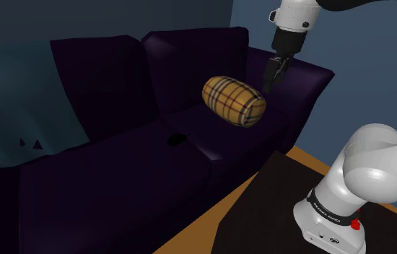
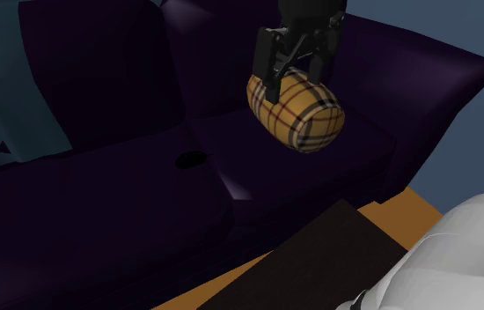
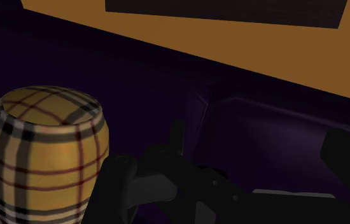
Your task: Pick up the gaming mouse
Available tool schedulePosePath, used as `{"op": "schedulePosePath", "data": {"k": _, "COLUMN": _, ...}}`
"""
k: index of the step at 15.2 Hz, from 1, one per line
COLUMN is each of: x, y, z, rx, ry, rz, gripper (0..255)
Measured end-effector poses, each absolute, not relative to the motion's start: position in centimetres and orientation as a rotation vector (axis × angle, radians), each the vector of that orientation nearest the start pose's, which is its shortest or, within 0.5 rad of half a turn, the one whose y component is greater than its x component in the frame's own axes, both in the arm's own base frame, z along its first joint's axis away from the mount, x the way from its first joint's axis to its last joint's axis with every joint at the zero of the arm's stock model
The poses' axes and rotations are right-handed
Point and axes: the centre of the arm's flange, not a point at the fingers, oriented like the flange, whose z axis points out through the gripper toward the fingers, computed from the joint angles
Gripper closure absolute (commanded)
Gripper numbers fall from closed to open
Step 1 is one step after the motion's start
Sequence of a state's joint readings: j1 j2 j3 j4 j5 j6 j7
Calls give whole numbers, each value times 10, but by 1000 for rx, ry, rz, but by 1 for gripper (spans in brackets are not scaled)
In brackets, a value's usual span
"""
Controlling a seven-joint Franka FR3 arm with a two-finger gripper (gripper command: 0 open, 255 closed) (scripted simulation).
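Observation:
The gaming mouse (image 1: 176,138) is a small black shape lying on the dark purple sofa seat (image 1: 118,180), near the seam between two cushions. In the second exterior view the mouse (image 2: 190,159) lies well to the left of and below the hand. My black gripper (image 1: 271,76) hangs in the air above the sofa's end seat, beside a plaid roll pillow (image 1: 234,100). Seen in the second exterior view, the gripper (image 2: 293,75) is open just over that pillow (image 2: 297,110), its fingers apart with nothing between them.
The plaid pillow (image 3: 43,156) lies close beside the hand. The sofa's backrest (image 1: 190,58) and armrest (image 1: 312,79) rise behind and beside the gripper. A dark low table (image 1: 269,202) stands on the orange floor (image 1: 190,234) in front of the sofa.

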State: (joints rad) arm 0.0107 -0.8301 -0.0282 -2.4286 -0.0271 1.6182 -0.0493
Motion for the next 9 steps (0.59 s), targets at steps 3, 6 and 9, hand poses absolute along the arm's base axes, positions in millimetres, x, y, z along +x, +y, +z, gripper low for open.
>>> {"op": "schedulePosePath", "data": {"k": 3, "x": 310, "y": -16, "z": 563, "rx": -3144, "ry": -113, "rz": -23, "gripper": 0}}
{"op": "schedulePosePath", "data": {"k": 6, "x": 337, "y": -31, "z": 537, "rx": -3131, "ry": -222, "rz": -7, "gripper": 0}}
{"op": "schedulePosePath", "data": {"k": 9, "x": 365, "y": -44, "z": 513, "rx": -3114, "ry": -339, "rz": 7, "gripper": 0}}
